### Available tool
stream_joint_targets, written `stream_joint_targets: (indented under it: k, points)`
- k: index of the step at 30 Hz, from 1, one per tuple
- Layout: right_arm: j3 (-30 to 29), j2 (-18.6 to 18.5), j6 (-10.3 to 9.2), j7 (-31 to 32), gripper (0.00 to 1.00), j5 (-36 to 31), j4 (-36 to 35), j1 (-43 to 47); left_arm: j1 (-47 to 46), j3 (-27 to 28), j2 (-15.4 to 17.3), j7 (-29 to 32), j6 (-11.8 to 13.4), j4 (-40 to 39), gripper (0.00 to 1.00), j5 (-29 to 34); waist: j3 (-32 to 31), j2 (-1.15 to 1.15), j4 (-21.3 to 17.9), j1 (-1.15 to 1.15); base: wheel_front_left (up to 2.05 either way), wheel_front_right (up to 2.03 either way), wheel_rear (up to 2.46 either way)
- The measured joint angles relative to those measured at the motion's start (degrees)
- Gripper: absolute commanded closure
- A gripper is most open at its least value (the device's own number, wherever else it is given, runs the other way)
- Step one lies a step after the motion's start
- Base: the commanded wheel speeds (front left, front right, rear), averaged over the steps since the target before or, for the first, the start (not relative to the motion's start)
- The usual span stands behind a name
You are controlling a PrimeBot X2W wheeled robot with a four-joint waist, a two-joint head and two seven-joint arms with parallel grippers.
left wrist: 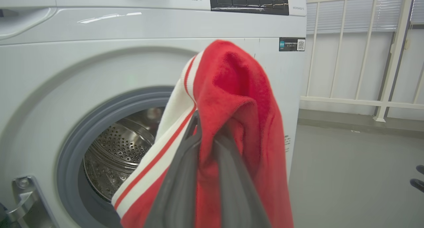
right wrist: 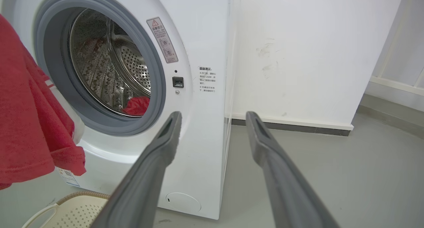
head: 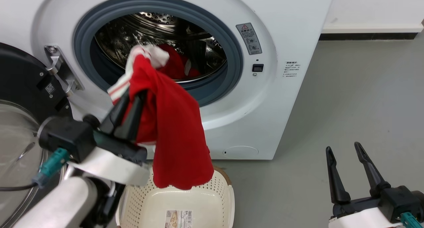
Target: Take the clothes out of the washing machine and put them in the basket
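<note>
Our L gripper [head: 132, 94] pinches a red garment [head: 175, 132], hanging over the basket [head: 229, 195] rim by the washer [head: 291, 39]; more red cloth [head: 174, 64] in drum [head: 155, 19]. R gripper [head: 343, 147] spread, open floor [head: 364, 98] around; door [head: 20, 85] crowds left.

The left pincer [head: 135, 96] has its tips buried in the red garment [head: 175, 128], which also hides part of a second red piece [head: 177, 66] in the drum [head: 159, 19]. The basket [head: 228, 198] has its near end cut off by the head view's bottom edge.

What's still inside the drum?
More red fabric lies low in the drum. The held garment, shut in the left gripper, covers part of the opening, so how much remains cannot be told.
</note>
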Motion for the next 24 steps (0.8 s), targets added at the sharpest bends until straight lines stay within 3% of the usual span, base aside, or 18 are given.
stream_joint_targets:
  k: [5, 12, 24]
  points:
    - [0.2, 0.0, 0.0, 0.0, 0.0, -0.2, -0.3, -0.3, 4.5, -3.2, -0.3, 0.6, -0.6, 2.6, 1.0, -0.9, 1.7, 0.0, -0.2, 0.0, 0.0, 0.0, 0.0]
    - [-0.3, 0.0, 0.0, 0.0, 0.0, -0.6, -1.0, -2.8, 7.1, -7.9, -1.9, 0.4, -3.4, 10.8, 1.0, 0.2, 6.0, 0.0, -0.7, 0.01, 0.0, 0.0, 0.0]
    - [-0.2, 0.0, 0.0, 0.0, 0.0, -0.8, -2.7, -10.7, 1.2, -11.3, -10.0, -0.7, -10.4, 35.6, 1.0, 0.8, 18.7, 0.0, -2.9, 0.02, 0.0, 0.0, 0.0]
